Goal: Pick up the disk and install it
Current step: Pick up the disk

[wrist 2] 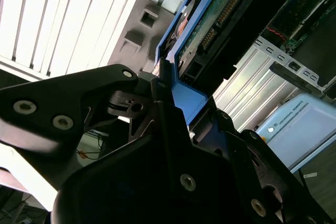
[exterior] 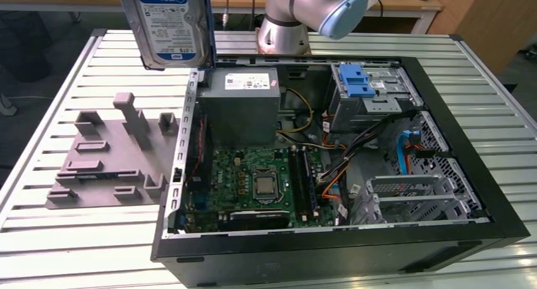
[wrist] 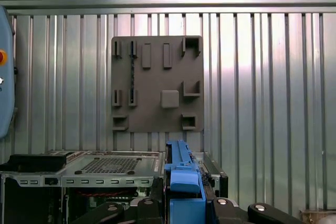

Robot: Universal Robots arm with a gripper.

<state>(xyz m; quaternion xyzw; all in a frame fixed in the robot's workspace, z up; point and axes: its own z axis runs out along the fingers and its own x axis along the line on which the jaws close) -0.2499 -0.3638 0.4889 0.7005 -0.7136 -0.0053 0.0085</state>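
Gripper [wrist 2: 181, 95] linkages sit closest in the second wrist view, jaws pinched on the blue carrier frame of the disk [wrist 2: 210, 24], whose green board side shows with its far end cut off; grey fixture plate [wrist 2: 142, 30] and slatted table [wrist 2: 63, 19] lie behind. First wrist view: the disk's blue edge stands between the gripper's arms, plate flat on the table beyond, open computer case [wrist: 105, 163] close by. Exterior view: disk hangs upright, label out, over the case's far corner on the exterior view's left, its top cropped, robot arm [exterior: 319, 12] behind.
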